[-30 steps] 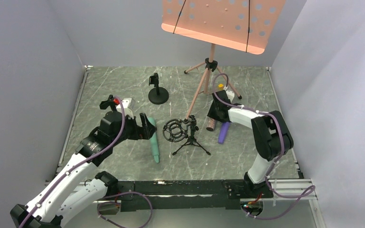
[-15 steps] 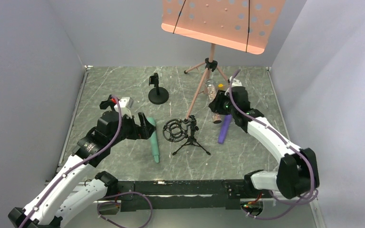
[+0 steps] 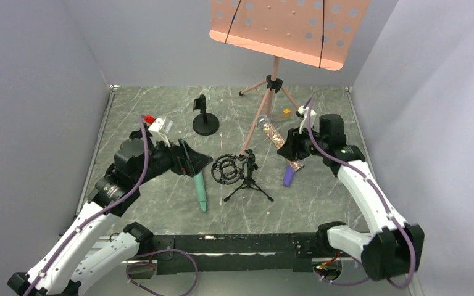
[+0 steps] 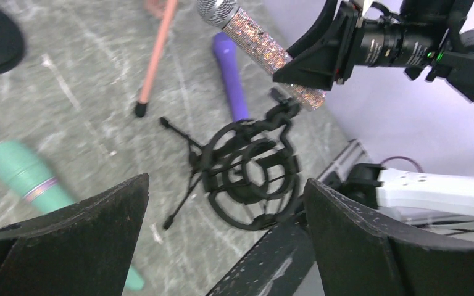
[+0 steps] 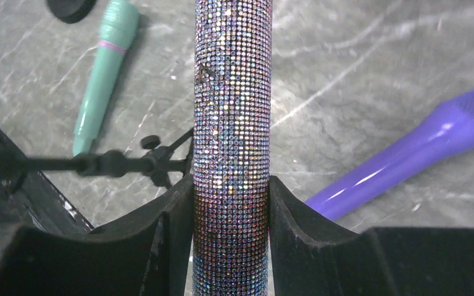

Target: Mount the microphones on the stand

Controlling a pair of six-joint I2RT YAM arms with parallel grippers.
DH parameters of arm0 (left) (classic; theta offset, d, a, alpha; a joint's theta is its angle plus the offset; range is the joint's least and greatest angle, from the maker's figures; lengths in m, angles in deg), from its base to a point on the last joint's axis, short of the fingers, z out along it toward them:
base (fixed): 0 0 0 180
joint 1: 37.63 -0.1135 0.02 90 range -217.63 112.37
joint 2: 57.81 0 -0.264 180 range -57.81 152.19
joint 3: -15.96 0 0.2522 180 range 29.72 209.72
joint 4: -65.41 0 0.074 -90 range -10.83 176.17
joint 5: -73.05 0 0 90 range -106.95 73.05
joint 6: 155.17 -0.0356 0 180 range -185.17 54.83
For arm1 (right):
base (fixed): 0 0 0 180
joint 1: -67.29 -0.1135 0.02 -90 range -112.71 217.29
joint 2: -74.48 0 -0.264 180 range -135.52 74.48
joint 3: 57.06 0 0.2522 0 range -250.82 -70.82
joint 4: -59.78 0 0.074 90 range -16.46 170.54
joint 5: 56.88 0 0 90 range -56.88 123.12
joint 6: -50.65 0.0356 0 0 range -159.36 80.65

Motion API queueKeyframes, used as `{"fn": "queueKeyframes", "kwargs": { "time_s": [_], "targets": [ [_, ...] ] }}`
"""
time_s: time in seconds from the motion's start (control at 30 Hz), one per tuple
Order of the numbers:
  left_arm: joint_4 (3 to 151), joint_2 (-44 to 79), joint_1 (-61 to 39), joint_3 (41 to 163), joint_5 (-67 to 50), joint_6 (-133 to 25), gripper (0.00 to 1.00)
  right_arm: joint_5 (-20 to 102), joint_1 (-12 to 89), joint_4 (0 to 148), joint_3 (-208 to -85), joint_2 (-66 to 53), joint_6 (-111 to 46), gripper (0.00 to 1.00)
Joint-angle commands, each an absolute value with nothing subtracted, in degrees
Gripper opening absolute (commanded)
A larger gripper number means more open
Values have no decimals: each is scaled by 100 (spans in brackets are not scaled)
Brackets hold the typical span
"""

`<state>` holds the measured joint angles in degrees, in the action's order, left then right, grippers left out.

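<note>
Gripping unit, right: the right gripper [image 3: 293, 148] is held off the table [image 3: 147, 105], its jaws pinched on the lower barrel of the glittery microphone [image 5: 231, 92].
Glittery microphone: silver-pink barrel with a grey mesh head. It is carried in the air and tilted, head toward the far left. In the top view the head is seen close to the pole of the music stand [image 3: 284, 24]; whether they touch cannot be told.
Left gripper [image 3: 192, 161]: its jaws are spread wide with nothing pinched. It is held above the table just left of the shock mount [image 3: 227, 169].
Mint green microphone [image 3: 200, 188]: laid flat on the table, its far end hidden under the left gripper in the top view.
Purple microphone [image 3: 289, 176]: laid flat on the table to the right of the shock mount, partly covered by the carried microphone in the top view.
Shock mount: black ring cage on a small tripod, stood between the two lying microphones.
Desk stand [image 3: 205, 123]: black, with a round base and a clip on top, stood farther back.
Music stand: salmon perforated tray on a tripod, at the far side.
</note>
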<state>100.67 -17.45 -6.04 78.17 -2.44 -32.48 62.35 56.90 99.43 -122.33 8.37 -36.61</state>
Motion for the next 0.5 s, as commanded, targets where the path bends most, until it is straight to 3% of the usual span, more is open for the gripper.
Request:
{"fn": "queueKeyframes", "kwargs": {
  "time_s": [0.0,0.2,0.33,0.47],
  "targets": [
    [8940,-1426,-589,8221,662,-2852,99,6845,5704,10126,-12685,1674,-4830,0],
    [8072,-926,-586,8612,1055,-2348,99,8371,5764,10669,-13840,1496,-5434,0],
    [6681,-377,-483,8625,1221,-1805,99,9365,5656,10156,-14346,1079,-4607,0],
    [5933,128,-61,8755,627,-1827,99,9922,5419,9549,-14643,673,-3629,0]
  ]
}}
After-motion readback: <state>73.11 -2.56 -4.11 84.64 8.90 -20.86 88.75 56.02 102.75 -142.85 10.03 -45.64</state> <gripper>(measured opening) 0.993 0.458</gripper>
